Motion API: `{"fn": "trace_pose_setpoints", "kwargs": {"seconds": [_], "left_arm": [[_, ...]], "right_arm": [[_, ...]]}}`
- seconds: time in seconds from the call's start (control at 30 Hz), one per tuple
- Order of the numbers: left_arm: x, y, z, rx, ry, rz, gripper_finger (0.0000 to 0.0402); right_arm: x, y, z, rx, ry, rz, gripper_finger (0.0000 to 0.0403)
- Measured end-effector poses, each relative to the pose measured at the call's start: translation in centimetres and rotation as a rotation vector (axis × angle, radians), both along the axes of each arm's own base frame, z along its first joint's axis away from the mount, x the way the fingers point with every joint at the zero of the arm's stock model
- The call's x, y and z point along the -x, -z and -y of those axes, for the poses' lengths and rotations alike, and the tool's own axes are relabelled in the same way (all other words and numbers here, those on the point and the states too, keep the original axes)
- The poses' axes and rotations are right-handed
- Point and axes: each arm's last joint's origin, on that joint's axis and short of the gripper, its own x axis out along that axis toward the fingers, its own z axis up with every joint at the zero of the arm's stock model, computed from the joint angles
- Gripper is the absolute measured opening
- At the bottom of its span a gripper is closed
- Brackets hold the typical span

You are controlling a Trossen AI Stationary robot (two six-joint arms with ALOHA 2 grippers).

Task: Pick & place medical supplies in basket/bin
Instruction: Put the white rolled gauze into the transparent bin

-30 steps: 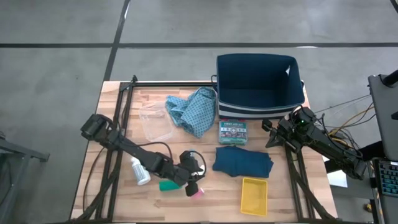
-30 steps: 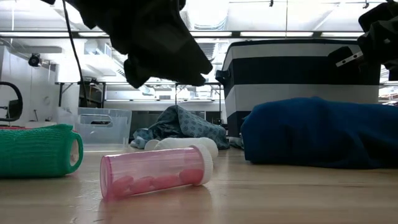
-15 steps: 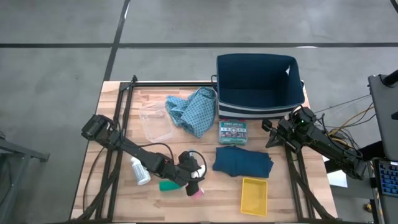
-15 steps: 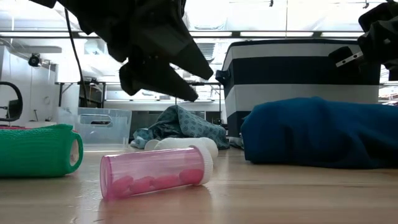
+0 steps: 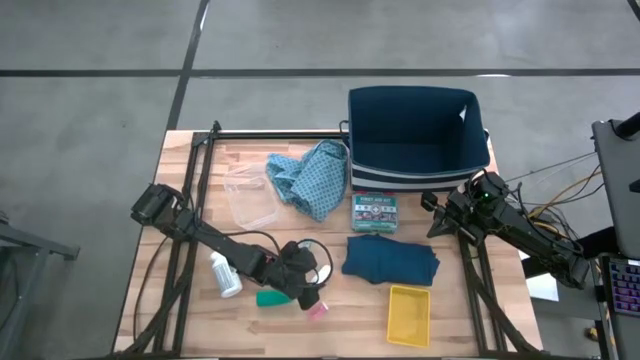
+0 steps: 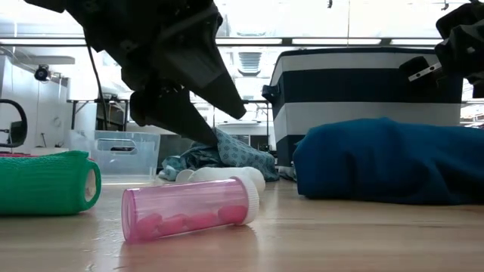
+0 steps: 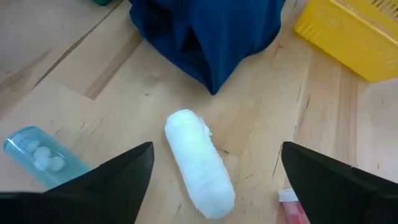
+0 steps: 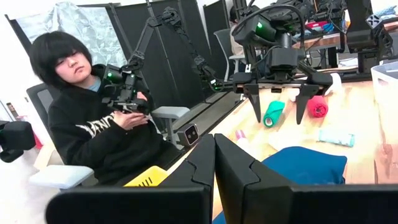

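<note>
The left gripper [image 7: 214, 177] hovers, fingers spread wide and empty, over the white gauze roll [image 7: 199, 163] lying on the surface beside the dark teal folded cloth [image 7: 205, 34]; light, soft, squashy, best pinched gently across its middle.

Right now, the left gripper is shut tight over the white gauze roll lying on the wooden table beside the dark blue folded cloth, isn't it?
Not quite. The left gripper is open, not shut: the left wrist view shows its two fingers spread wide on either side of the white gauze roll. The rest holds: the roll lies on the wooden table beside the dark blue folded cloth.
</note>
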Motion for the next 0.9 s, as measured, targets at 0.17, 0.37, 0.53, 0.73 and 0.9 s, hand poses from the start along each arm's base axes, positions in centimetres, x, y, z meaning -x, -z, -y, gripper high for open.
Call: {"fn": "trace_pose_setpoints", "kwargs": {"seconds": [0.17,0.37,0.53,0.73,0.9], "left_arm": [[0.0,0.0,0.0,0.002,0.001,0.001,0.0382],[0.0,0.0,0.0,0.005,0.002,0.003,0.0383],[-0.1,0.6,0.2,0.001,0.004,-0.011,0.0383],[-0.7,2.8,0.5,0.035,-0.010,-0.051,0.0382],[-0.9,3.5,0.7,0.042,-0.006,-0.048,0.0382]], "right_arm": [[0.0,0.0,0.0,0.000,0.000,0.000,0.0008],[0.0,0.0,0.0,0.000,0.000,0.000,0.0008],[0.0,0.0,0.0,0.000,0.000,0.000,0.0008],[0.0,0.0,0.0,0.000,0.000,0.000,0.0008],[0.0,0.0,0.0,0.000,0.000,0.000,0.0008]]}}
